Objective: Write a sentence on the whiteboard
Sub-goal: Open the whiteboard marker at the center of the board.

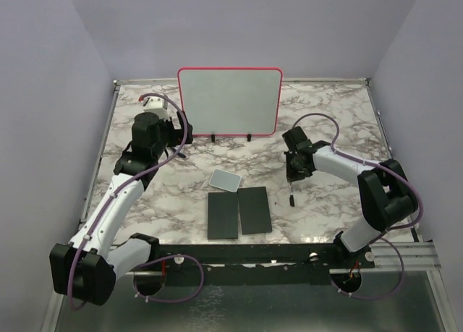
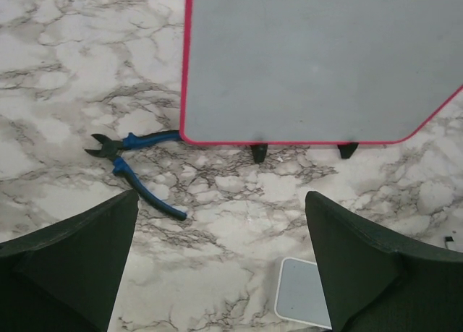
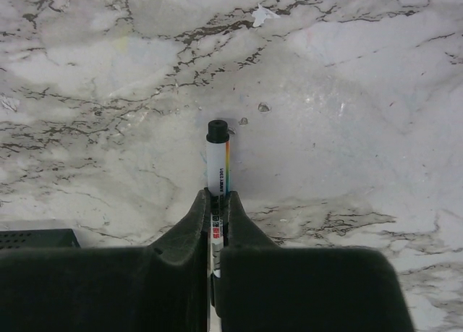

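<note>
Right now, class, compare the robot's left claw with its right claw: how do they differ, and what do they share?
The left claw stands open; the right claw is shut. The left claw holds nothing, while the right claw grips a marker. The left claw faces the whiteboard, which is blank; the right claw points down at the marble table. Both have two dark fingers.

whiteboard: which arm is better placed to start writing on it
Right: the right gripper is shut on the marker, while the left gripper hangs open and empty near the blank whiteboard.
</note>
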Controlling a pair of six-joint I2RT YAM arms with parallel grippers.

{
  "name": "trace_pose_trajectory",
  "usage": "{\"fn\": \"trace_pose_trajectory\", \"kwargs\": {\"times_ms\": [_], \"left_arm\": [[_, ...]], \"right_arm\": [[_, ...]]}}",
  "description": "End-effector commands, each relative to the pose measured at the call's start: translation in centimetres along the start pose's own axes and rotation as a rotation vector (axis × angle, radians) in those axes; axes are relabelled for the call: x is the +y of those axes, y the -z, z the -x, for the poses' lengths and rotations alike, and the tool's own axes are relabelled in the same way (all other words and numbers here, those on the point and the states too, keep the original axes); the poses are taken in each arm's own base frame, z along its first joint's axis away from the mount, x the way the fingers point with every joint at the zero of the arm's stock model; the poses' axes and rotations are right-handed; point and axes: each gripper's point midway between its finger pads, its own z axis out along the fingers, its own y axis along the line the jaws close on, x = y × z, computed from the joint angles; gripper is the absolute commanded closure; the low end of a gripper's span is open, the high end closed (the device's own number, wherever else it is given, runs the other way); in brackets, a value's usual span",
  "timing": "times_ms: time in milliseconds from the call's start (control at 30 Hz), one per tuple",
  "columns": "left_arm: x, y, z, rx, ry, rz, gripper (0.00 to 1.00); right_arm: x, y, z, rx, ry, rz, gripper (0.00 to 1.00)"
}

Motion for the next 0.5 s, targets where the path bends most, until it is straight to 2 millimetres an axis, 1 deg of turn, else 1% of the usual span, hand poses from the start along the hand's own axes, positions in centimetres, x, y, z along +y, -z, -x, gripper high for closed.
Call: {"fn": "trace_pose_trajectory", "kwargs": {"times_ms": [0,133,233,300,333,400,433,467], "left_arm": [[-3.9,0.2,-1.4,0.034,-0.049,-0.132,0.01],[-7.9,0.9,-2.7,0.065,-0.06,-0.234,0.01],[-11.0,1.6,-4.3,0.082,-0.005,-0.319,0.01],[-13.9,2.6,-5.5,0.103,0.061,-0.424,0.01],[-16.0,3.5,-6.0,0.108,0.096,-0.497,0.01],[-19.2,5.0,-6.7,0.113,0.166,-0.604,0.01],[-21.1,6.0,-6.7,0.101,0.2,-0.67,0.01],[-22.5,6.8,-7.0,0.105,0.232,-0.719,0.01]], "right_arm": [[0.5,0.8,1.2,-0.074,-0.022,0.02,1.0],[1.0,2.9,2.8,-0.175,-0.047,0.075,1.0],[1.5,4.9,4.1,-0.261,-0.061,0.125,1.0],[2.1,6.7,5.1,-0.322,-0.078,0.175,1.0],[2.5,7.8,5.7,-0.356,-0.088,0.21,1.0],[3.7,10.2,6.8,-0.426,-0.109,0.302,1.0],[4.4,11.5,7.4,-0.46,-0.122,0.354,1.0],[4.9,12.7,7.9,-0.49,-0.139,0.397,1.0]]}}
